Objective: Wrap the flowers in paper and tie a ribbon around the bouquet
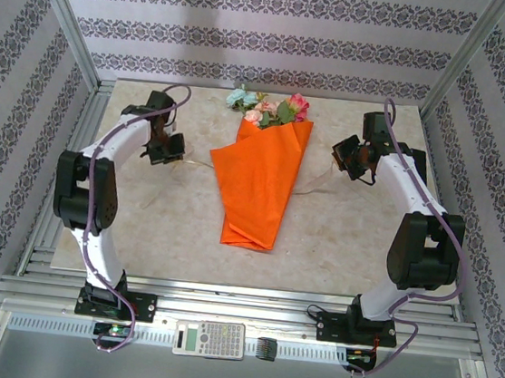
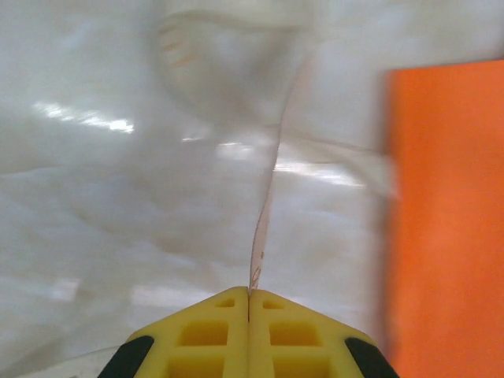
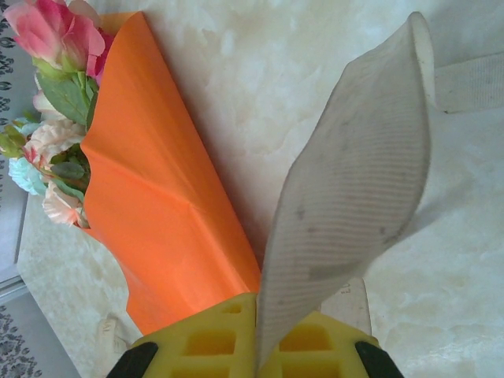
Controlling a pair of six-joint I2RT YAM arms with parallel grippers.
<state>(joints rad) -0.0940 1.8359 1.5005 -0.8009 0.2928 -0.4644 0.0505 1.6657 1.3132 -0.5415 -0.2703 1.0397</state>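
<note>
- Top camera looks down from high behind, over the whole table (image 1: pixel 165 234).
- Left wrist camera sits low, seemingly very near the table, blurred.
- Right wrist camera looks down closely; all three share the paper (image 3: pixel 157 213).

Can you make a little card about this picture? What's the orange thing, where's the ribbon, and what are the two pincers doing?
Orange thing: paper cone lying on the table
Flowers: pink, red and pale blue blooms poking out of its wide far end
Ribbon: beige ribbon, held on both sides of the cone, not crossing over it
Left: left pincer shut on the ribbon
Right: right pincer shut on the ribbon, which curls upward
Tied: not yet
</note>
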